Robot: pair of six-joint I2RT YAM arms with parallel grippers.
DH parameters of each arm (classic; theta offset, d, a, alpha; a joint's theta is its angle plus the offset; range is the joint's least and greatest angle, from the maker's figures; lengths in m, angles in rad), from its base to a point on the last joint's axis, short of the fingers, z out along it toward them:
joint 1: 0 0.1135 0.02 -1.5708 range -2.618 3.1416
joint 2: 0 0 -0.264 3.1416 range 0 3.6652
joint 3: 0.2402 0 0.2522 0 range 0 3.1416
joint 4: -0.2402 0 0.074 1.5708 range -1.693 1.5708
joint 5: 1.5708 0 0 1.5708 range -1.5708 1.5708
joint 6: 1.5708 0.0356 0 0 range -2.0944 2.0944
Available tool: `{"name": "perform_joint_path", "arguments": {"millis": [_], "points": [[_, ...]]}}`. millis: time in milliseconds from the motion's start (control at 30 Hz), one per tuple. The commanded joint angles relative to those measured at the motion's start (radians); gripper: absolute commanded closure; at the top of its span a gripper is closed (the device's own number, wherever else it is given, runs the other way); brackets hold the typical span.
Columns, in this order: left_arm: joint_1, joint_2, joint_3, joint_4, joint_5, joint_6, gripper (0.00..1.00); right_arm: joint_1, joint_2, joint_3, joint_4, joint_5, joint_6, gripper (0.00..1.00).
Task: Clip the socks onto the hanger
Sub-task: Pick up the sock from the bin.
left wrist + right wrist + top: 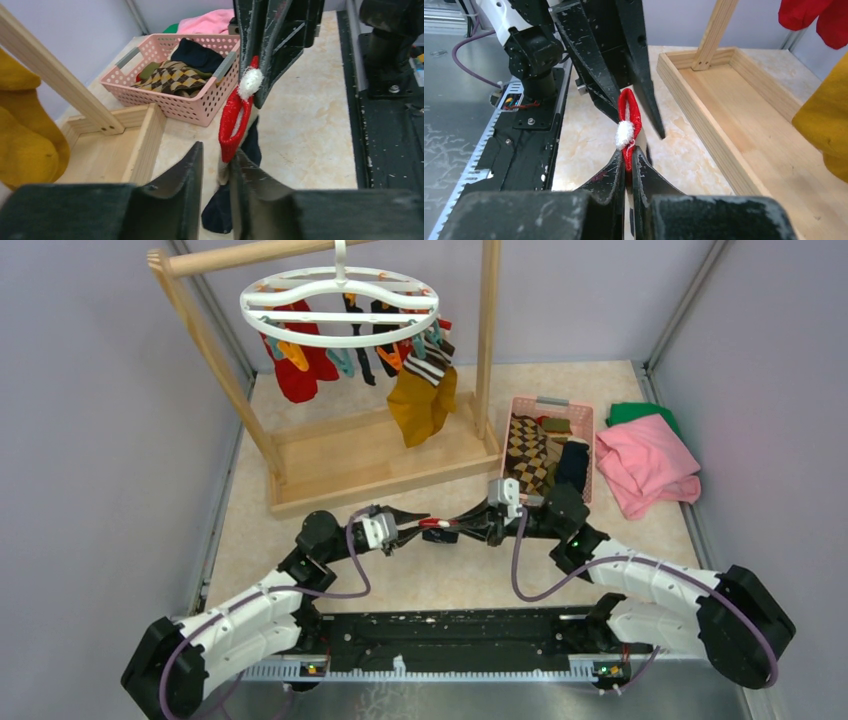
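Red-cuffed navy sock with a white pompom (pixel 628 117) is up off the bench (pixel 450 585), strung between both arms in front of the wooden rack frame (pixel 370 455).

right fingers (pixel 640 172): clamped tight on the red cuff, just below the pompom.

left fingers (pixel 199 155): a little apart, with the free end of the red cuff in the gap. Can't tell if they pinch it at all.

Done so far: white plastic ring hanger (pixel 345 341) hangs from the rack's top bar with several socks clipped on. I see a red sock (pixel 295 375), a mustard sock (pixel 420 405) with a striped cuff and a couple of black.

Left to do: this sock has to go up to a free clip. The pink perforated basket (pixel 590 410) on the right holds more, at least a brown argyle sock (pixel 527 452) and a navy one.

My call is roughly half done. The free clips are too small to count from here.
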Motion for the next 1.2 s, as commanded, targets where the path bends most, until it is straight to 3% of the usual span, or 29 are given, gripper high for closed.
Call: {"name": "perform_joint_path", "arguments": {"millis": [0,33,100,200,267,400,500,667,833,1167], "points": [[0.003,0.007,-0.007,0.099,-0.095,-0.168,0.61,0.009,-0.028,0.065,-0.031,0.058,0.055,1.0],[0.007,0.009,-0.008,0.099,-0.095,-0.195,0.49,0.01,-0.028,0.073,-0.055,0.084,0.067,1.0],[0.023,0.001,-0.013,0.099,-0.1,-0.25,0.39,0.011,-0.03,0.095,-0.106,0.141,0.103,1.0],[0.052,-0.053,-0.03,0.079,-0.184,-0.342,0.35,0.01,-0.042,0.113,-0.139,0.255,0.165,1.0],[0.071,-0.117,-0.027,0.013,-0.304,-0.417,0.26,0.007,-0.061,0.11,-0.138,0.328,0.2,1.0],[0.089,-0.241,-0.026,-0.015,-0.337,-0.489,0.22,0.006,-0.078,0.113,-0.153,0.415,0.231,1.0],[0.089,-0.262,-0.009,0.015,-0.287,-0.547,0.41,0.005,-0.071,0.119,-0.154,0.434,0.246,1.0],[0.089,-0.103,0.026,0.135,-0.217,-0.646,0.81,0.005,-0.034,0.121,-0.083,0.364,0.298,1.0],[0.087,0.104,0.083,0.238,-0.175,-0.685,0.89,0.03,0.02,0.143,-0.007,0.261,0.354,1.0],[0.034,0.302,0.154,0.378,-0.134,-0.745,0.91,0.093,0.141,0.209,0.019,0.289,0.355,1.0]]}}
